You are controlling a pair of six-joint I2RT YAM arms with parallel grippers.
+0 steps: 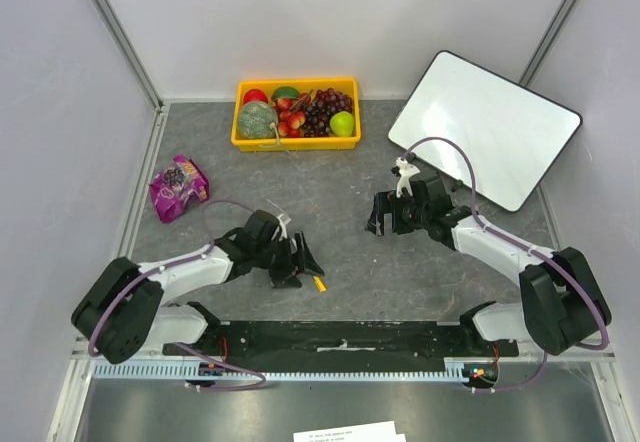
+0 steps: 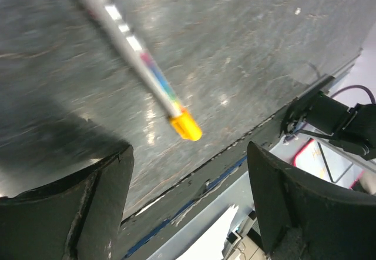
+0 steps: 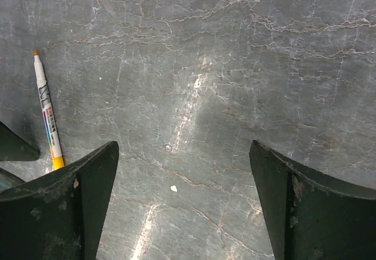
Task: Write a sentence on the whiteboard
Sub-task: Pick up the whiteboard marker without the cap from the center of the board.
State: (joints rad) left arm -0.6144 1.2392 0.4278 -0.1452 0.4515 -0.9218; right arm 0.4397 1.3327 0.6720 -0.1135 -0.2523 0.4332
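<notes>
Centring the wide-open, empty left gripper [image 2: 188, 175] over the marker [image 2: 144, 60] barrel before closing gives a square writing grip; the right gripper [image 3: 183, 154] hangs open and empty.

the whiteboard [image 1: 485, 127] is glossy white with a thin black frame. the table [image 1: 350, 192] is dark grey, veined with pale, marble-like lines. the tray [image 1: 295, 144] is bright yellow; the fruit [image 1: 320, 112] in it is red, green and dark purple. the packet [image 1: 178, 188] is purple-pink. the marker [image 3: 48, 119] is white with a rainbow stripe, an orange tip and a yellow-orange end. the cables [image 1: 450, 147] are mauve.
</notes>
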